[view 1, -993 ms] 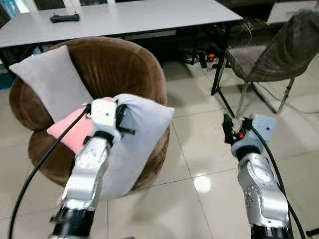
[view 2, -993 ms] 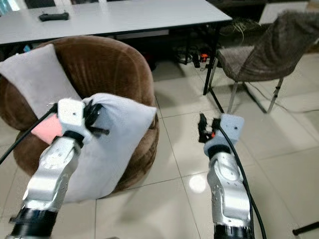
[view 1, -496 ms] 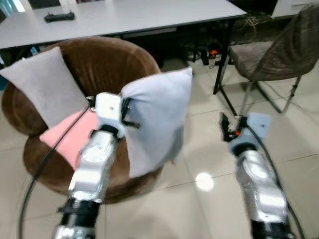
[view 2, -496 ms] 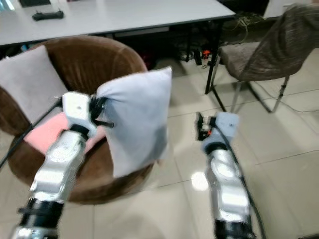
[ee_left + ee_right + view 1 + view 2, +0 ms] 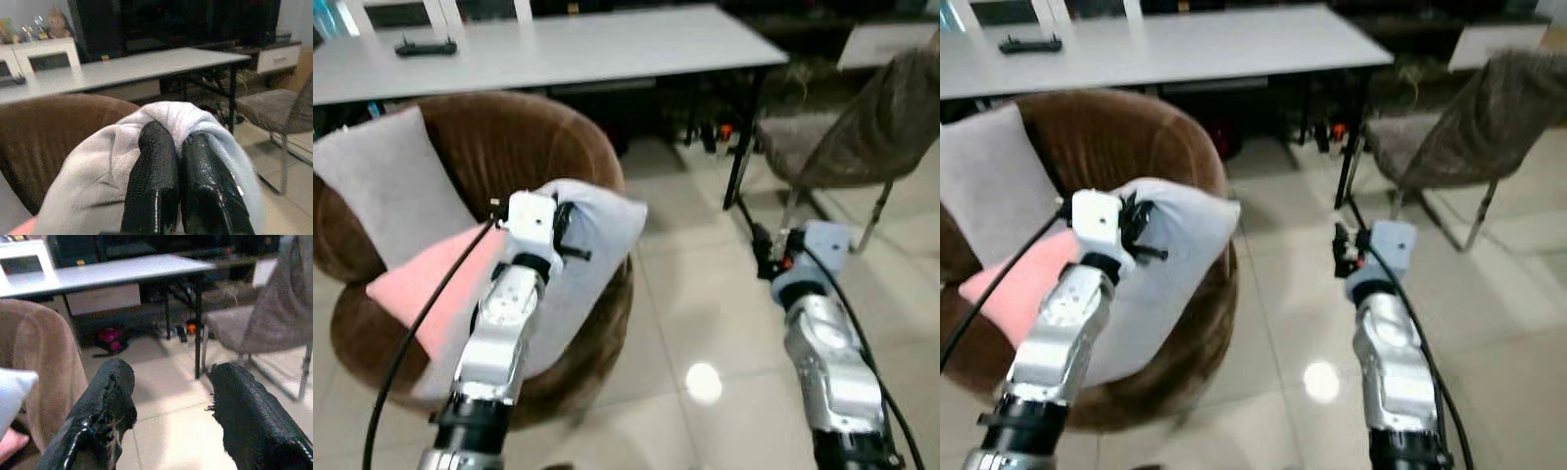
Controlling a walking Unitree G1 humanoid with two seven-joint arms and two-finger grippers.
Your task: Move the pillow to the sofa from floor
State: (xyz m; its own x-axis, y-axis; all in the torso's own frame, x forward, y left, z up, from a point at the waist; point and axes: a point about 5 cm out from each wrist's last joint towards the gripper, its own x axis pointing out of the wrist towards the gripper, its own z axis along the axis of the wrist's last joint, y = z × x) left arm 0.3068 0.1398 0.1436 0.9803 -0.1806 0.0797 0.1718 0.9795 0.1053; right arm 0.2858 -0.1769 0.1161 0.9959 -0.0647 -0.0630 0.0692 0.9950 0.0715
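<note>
A pale grey-blue pillow (image 5: 592, 245) hangs from my left gripper, in front of and above the seat of the round brown sofa chair (image 5: 524, 132). My left gripper (image 5: 180, 142) is shut on a bunched corner of this pillow, above the seat. A pink pillow (image 5: 426, 284) lies on the seat beside it, and a grey pillow (image 5: 386, 186) leans on the backrest. My right gripper (image 5: 168, 382) is open and holds nothing, over the tiled floor to the right of the chair.
A long white table (image 5: 587, 49) stands behind the chair with a black remote (image 5: 424, 46) on it. A grey fabric chair (image 5: 862, 127) on metal legs stands at the right. Cables and small items lie under the table (image 5: 720, 132). Glossy tiled floor (image 5: 705, 372) lies ahead.
The pale pillow, held up nearly vertical half a second ago, has swung back as it hangs, with the left gripper still shut on it. The camera shifted slightly.
</note>
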